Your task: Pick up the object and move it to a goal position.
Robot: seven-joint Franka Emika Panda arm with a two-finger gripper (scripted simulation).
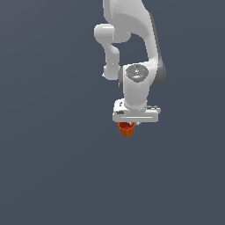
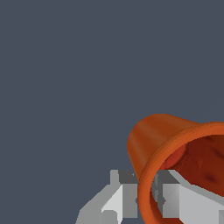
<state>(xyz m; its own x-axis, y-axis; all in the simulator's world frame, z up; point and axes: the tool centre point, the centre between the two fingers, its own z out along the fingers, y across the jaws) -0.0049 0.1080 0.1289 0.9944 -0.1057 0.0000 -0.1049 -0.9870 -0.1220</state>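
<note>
orange-red cup (image 1: 127, 129) sits between the white gripper's (image 1: 128, 125) fingers (image 2: 118, 197), tilted, its hollow mouth showing; the fingers look closed on its rim, just under the palm.

Orange-red tapered cup (image 2: 157, 140) lying tilted at the white gripper (image 2: 144, 199)

The small matte orange-red cup is filling one corner of the wrist view, showing its open mouth, its thick rim and part of its darker hollow inside, while its narrower closed end is pointing away into the picture. The white and grey jaws are sitting right at the rim, one showing outside the wall and one seeming to reach inside. A plain dark blue-grey background is lying behind everything.
</note>
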